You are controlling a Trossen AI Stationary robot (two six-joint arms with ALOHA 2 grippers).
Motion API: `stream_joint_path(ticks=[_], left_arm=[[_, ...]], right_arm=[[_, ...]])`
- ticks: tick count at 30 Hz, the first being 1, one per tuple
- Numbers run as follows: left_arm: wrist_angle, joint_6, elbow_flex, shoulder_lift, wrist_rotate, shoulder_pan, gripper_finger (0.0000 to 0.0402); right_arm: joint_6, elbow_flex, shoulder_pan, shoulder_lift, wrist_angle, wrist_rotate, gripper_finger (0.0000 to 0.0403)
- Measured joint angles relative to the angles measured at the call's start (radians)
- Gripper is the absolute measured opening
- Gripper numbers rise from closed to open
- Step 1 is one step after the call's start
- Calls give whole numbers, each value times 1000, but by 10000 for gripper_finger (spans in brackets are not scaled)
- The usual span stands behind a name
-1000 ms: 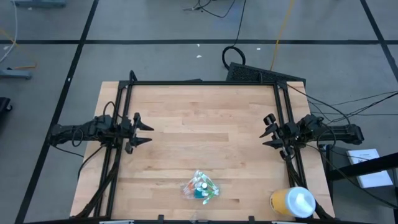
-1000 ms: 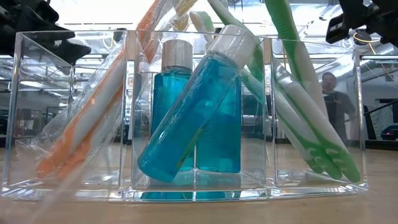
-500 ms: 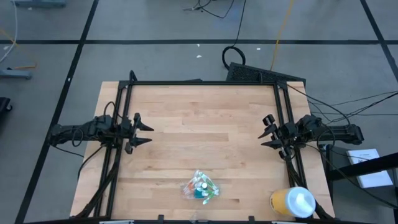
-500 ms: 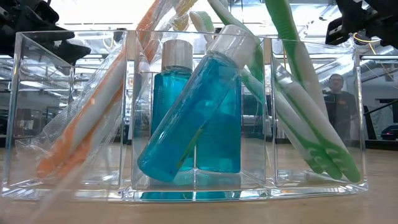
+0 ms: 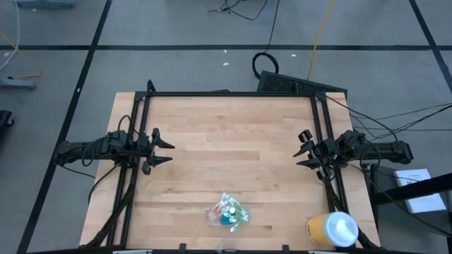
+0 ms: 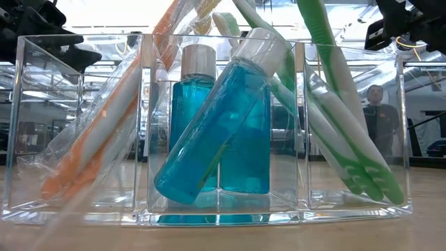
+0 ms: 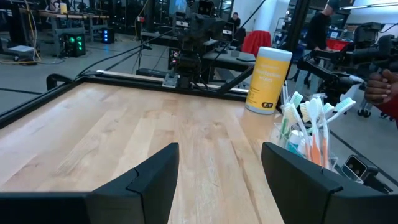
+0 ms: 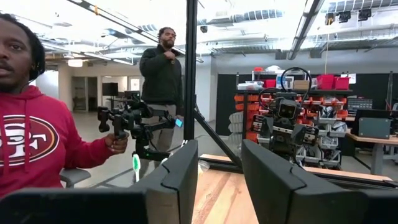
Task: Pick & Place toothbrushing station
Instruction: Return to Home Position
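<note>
Toothbrushing station (image 6: 83,213): stands upright on the wood at the table's (image 5: 233,120) near edge, roughly midway between the two arms and well apart from both.
Contents: an orange toothbrush (image 6: 104,118) leans in one end compartment, two blue bottles (image 6: 209,132) sit in the middle one, and green toothbrushes (image 6: 348,125) lean in the other end.
Yellow canister (image 5: 332,229): at the near right corner, apart from the station.
Step in hand: waiting at rest, I'd say, and not yet begun, since nothing is being carried.
Doing it well: each arm should keep still on its own side and never swing over the near edge, where the tall brush handles could be tipped.
Left gripper (image 5: 169,152): at the table's left edge, mid-depth, on a low, level arm pointing inward; fingers spread and empty.
Right gripper (image 5: 299,149): mirrored at the right edge; fingers spread, nothing between them.
Beyond: a person in red (image 8: 37,149) is in the room.
</note>
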Motion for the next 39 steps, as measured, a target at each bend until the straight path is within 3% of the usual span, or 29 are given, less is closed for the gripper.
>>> stream_joint_path(ticks=[24, 33, 39], left_arm=[[-13, 9, 0, 0, 7, 0, 237], [192, -25, -104, 1, 18, 0, 237], [189, -9, -103, 6, 24, 0, 237]], right_arm=[[-18, -1, 0, -55, -42, 0, 114], [-21, -1, 0, -72, -72, -3, 114], [-21, -1, 0, -72, -80, -3, 114]])
